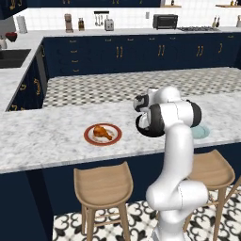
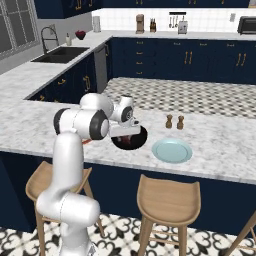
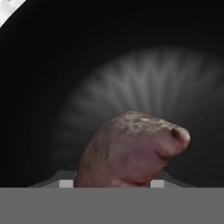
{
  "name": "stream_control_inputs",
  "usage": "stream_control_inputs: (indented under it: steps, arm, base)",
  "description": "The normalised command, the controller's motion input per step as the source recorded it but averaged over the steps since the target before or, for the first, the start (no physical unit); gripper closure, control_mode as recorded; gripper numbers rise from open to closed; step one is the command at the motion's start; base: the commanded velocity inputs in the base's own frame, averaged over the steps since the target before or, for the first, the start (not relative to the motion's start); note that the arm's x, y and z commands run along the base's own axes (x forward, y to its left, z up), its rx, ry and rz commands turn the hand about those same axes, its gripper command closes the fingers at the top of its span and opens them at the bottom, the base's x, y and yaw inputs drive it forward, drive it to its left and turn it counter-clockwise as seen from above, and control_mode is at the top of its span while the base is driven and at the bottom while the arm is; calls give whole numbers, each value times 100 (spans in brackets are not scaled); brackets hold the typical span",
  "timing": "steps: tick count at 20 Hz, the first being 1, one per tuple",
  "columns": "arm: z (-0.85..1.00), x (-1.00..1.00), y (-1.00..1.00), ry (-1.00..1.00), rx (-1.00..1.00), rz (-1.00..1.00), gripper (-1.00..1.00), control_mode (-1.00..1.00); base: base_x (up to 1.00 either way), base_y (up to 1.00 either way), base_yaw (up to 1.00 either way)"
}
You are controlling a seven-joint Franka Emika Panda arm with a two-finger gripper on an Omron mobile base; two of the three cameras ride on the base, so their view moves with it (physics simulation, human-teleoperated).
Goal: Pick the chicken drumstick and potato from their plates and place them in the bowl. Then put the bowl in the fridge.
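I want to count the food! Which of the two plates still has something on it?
The white plate with the red-brown rim does: the chicken drumstick lies on it. The pale blue-green plate is bare.

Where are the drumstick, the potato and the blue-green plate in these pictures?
chicken drumstick (image 1: 102, 132), left base view: on its fat golden end, lying on the red-rimmed plate.
potato (image 3: 131, 151), hand view: on the middle of its reddish skin, above the black bowl.
blue-green plate (image 2: 172, 150), right base view: on its bare centre.

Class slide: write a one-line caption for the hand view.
Dark reddish-purple oval potato held at the gripper, hanging over the inside of the round, deep, glossy black bowl.
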Motion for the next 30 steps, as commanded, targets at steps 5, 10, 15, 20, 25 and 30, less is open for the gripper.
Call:
stream_control_inputs:
  steps: [5,10,15,20,25,30]
  arm:
    - [12,0,8,0,2,4,-100,-100]
    - [68,-15,22,-3,0,3,-100,-100]
    - [87,-84,37,-13,0,0,-100,-100]
    - [33,-100,74,-19,0,0,-100,-100]
    - [0,-86,100,-15,0,0,-100,-100]
    - [0,9,100,-17,0,-1,-100,-100]
  base:
    - [0,0,0]
    - [0,0,0]
    - [0,0,0]
    - [0,0,0]
    - [0,0,0]
    - [0,0,0]
